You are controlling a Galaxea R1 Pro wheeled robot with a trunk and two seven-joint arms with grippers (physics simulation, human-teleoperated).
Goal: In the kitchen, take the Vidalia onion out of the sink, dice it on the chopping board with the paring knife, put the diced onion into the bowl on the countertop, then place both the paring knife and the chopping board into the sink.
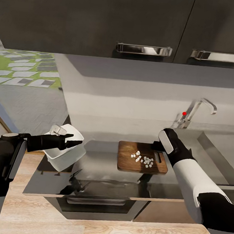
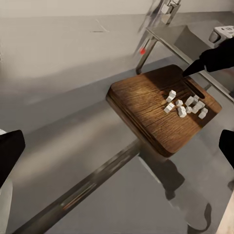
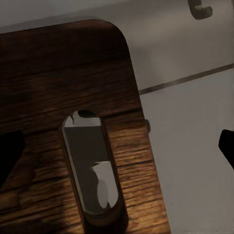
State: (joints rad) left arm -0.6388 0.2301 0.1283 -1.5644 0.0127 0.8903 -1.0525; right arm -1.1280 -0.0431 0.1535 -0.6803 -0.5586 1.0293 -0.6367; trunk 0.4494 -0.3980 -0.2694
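Left gripper (image 1: 71,141) was open and empty at the light, slippery bowl (image 1: 65,154); right gripper (image 1: 156,146) hovered open over the stiff chopping board's (image 1: 141,158) handle slot (image 3: 91,165), likely the best hold.

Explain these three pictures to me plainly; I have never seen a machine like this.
This is a simulated two-armed wheeled robot in a kitchen. The big picture looks down from its head; the other two come from cameras near each gripper. On the grey countertop lies a wooden chopping board with white diced onion on it. The left gripper is open and empty by a white bowl. The right gripper hovers, open, over the board's handle slot. Behind it stands the tap at the sink.
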